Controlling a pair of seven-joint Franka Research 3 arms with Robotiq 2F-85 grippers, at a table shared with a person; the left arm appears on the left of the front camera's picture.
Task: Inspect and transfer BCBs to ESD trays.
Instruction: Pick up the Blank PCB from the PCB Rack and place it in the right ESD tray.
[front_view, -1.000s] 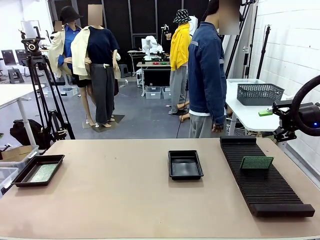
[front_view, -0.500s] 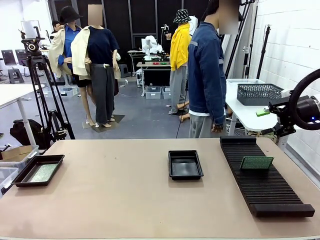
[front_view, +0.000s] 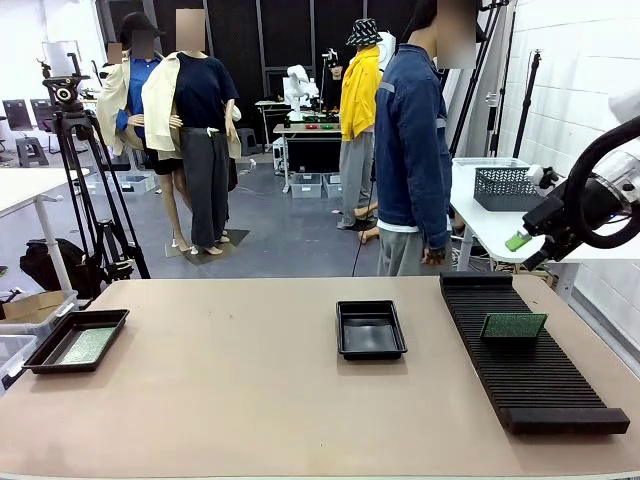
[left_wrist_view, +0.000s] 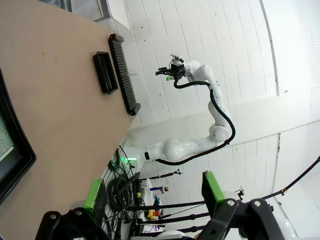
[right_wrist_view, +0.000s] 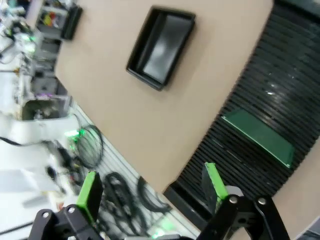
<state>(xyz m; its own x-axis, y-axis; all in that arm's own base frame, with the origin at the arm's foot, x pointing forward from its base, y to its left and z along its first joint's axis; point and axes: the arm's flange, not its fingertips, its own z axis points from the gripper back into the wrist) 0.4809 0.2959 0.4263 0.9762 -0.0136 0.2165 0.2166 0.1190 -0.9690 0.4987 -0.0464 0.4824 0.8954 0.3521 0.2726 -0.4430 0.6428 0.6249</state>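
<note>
I can read no words, numbers or signs anywhere. Any print on the board standing in the rack is too small and blurred for me to make out.

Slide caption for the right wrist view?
Right gripper, jaws open, above the slotted rack holding one BCB; empty ESD tray beyond.

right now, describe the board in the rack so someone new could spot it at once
On the right side of the table a long black ribbed rack runs away from the robot. Near its middle a green circuit board stands propped in the slots. The only other green board lies flat in a black tray at the left edge.
</note>
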